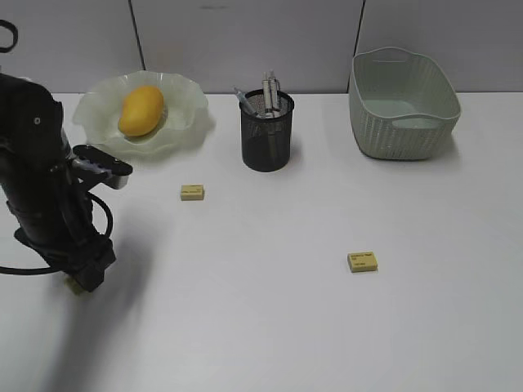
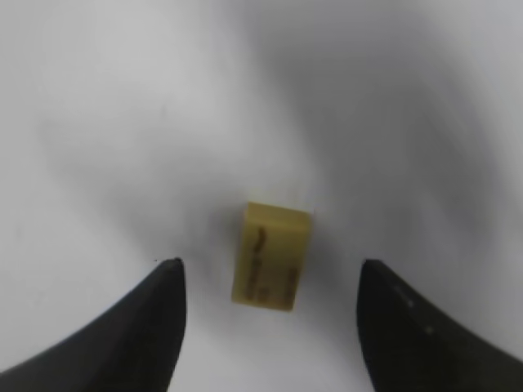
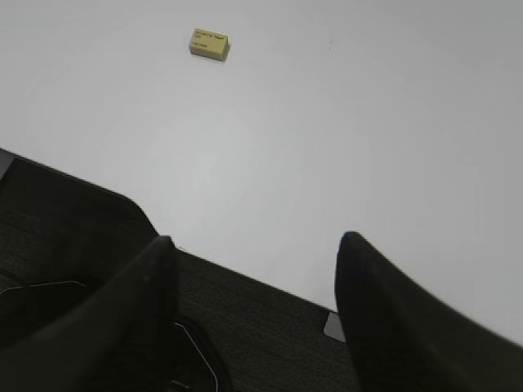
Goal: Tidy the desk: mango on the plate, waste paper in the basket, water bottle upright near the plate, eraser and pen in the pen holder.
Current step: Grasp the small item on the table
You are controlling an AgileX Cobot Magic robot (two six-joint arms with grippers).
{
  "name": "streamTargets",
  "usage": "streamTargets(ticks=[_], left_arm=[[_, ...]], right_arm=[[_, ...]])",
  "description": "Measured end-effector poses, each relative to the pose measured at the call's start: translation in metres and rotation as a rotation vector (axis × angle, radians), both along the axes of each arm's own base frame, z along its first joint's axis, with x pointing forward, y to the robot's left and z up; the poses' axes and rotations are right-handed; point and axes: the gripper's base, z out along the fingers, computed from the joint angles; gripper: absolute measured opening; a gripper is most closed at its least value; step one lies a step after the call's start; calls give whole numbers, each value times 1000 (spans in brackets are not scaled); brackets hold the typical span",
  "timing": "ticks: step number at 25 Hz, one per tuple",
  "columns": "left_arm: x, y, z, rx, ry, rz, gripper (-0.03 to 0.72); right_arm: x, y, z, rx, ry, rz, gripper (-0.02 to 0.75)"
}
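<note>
The mango [image 1: 140, 111] lies on the plate [image 1: 184, 110] at the back left. Pens [image 1: 270, 88] stand in the black pen holder [image 1: 266, 139]. My left gripper [image 2: 271, 264] points down at the desk [image 1: 270, 327], open, with a yellow eraser [image 2: 271, 255] lying between its jaws, touching neither. That eraser [image 1: 73, 284] peeks out under the left arm [image 1: 45, 188]. Two more erasers [image 1: 192, 192] [image 1: 362, 261] lie on the desk. My right gripper [image 3: 255, 239] is open and empty over the desk's front edge. The waste paper and water bottle are out of view.
The pale green basket [image 1: 402, 106] stands at the back right. In the right wrist view one eraser [image 3: 209, 43] lies far ahead on the white top, and dark floor [image 3: 98, 237] shows below the desk's edge.
</note>
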Motion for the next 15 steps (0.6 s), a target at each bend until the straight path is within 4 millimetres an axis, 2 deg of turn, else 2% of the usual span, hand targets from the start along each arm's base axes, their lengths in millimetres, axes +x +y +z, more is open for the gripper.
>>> streamTargets(ticks=[5,9,12,15], left_arm=[[3,-1,-16,6,16,-3,472],[6,-2,-21,1,11,0,439],[6,-3,-21,-2,13,3,367],[7,-3,-21,-7,4,4,253]], right_arm=[[0,0,0,0,0,0,478],[0,0,0,0,0,0,478],[0,0,0,0,0,0,478],[0,0,0,0,0,0,478]])
